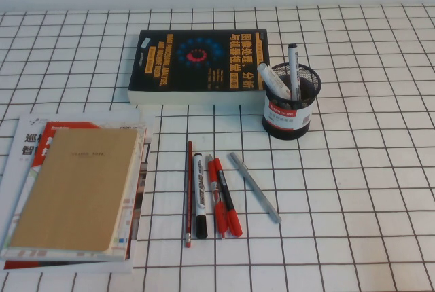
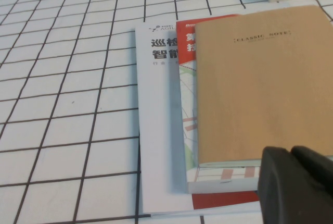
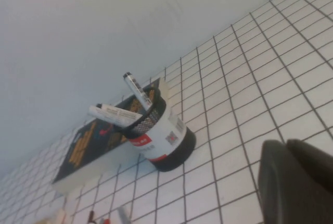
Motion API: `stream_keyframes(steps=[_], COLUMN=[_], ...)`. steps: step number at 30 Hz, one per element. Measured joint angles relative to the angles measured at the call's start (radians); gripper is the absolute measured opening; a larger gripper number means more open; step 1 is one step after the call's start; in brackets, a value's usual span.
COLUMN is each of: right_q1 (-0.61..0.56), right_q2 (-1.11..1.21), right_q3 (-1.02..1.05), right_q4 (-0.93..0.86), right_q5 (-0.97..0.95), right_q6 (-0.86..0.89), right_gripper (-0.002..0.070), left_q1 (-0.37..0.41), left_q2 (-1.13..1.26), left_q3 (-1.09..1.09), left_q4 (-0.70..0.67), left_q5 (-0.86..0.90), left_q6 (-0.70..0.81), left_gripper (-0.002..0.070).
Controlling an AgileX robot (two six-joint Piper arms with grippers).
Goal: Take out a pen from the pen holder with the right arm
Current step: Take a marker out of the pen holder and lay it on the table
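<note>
The pen holder (image 1: 291, 105) stands on the checked table (image 1: 380, 204). A black marker (image 1: 293, 68) stands upright in it and a white marker (image 1: 270, 80) leans at its rim. The right gripper (image 3: 287, 148) hangs apart from the holder, fingers pressed together on nothing. A dark book (image 1: 200, 64) lies just beside the holder, and loose pens (image 1: 217, 193) lie near it. Well apart from the holder, the left gripper (image 2: 292, 152), fingers pressed together, hovers short of a tan notebook (image 2: 260, 78).

black mesh pen holder (image 1: 290, 119) upright, right side — two markers (image 1: 293, 68) leaning inside
</note>
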Motion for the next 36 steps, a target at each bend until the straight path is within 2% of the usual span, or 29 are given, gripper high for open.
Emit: stream_keyframes(steps=[11,19,26,29,36], right_q1=[0.000,0.000,0.000,0.000,0.000], right_q2=[0.000,0.034,0.334,0.482,0.776], right_q3=[0.000,-0.110,-0.344,-0.434,-0.608], right_q4=[0.179,0.096,-0.126,-0.187,-0.138], right_q5=[-0.048,0.138,0.357,0.409,0.411], right_q6=[0.000,0.000,0.000,-0.054,-0.244], right_gripper=[-0.0016,-0.0016,-0.0016,-0.0016,-0.0016], left_q1=[0.000,0.000,0.000,0.000,0.000], left_q2=[0.000,0.000,0.000,0.000,0.000], left_q3=[0.000,0.000,0.000,0.000,0.000], left_q4=[0.000,0.000,0.000,0.000,0.000], left_q5=[0.000,0.000,0.000,0.000,0.000], left_q6=[0.000,0.000,0.000,0.000,0.000], left_gripper=[-0.0004,-0.0004,-0.0004,-0.0004,-0.0004])
